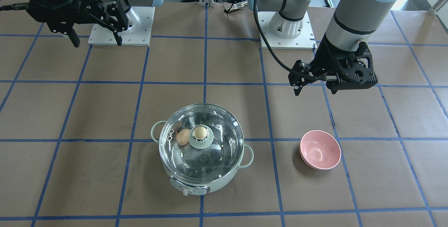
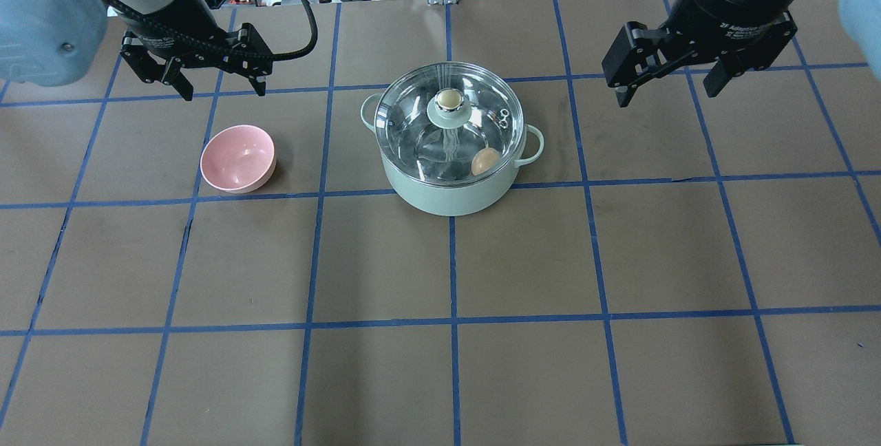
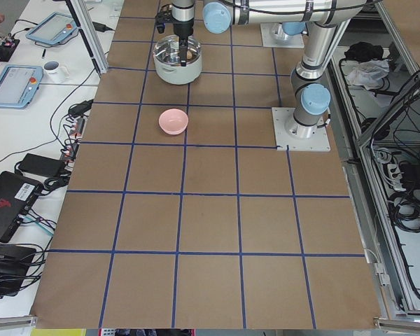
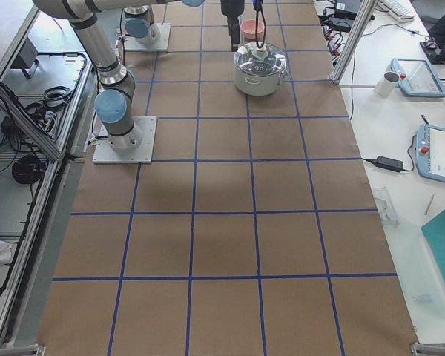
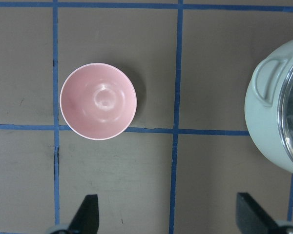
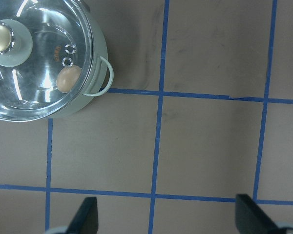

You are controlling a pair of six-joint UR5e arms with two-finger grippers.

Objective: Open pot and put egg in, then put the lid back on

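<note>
The egg (image 2: 485, 161) is lying inside the pot (image 2: 451, 191) on the worktop (image 2: 440, 336), with the lid (image 2: 420, 115) sitting on top. The left pincer (image 2: 224, 91) and the right pincer (image 2: 666, 96) are hovering released and empty, either side of the pot.

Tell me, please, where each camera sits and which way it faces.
Front-facing: across the table, facing the robot; left gripper view-right, right gripper view-left.
Overhead: behind the robot, looking down on the pot; both grippers.
Exterior left: table's left end, looking along it; left arm nearest.
Exterior right: opposite end; right arm nearest.
Left wrist: straight down on the pink bowl; own fingertips.
Right wrist: straight down on the lid and egg; own fingertips.
Shared: front-facing and overhead, mirrored, both show the egg under the lid.
</note>
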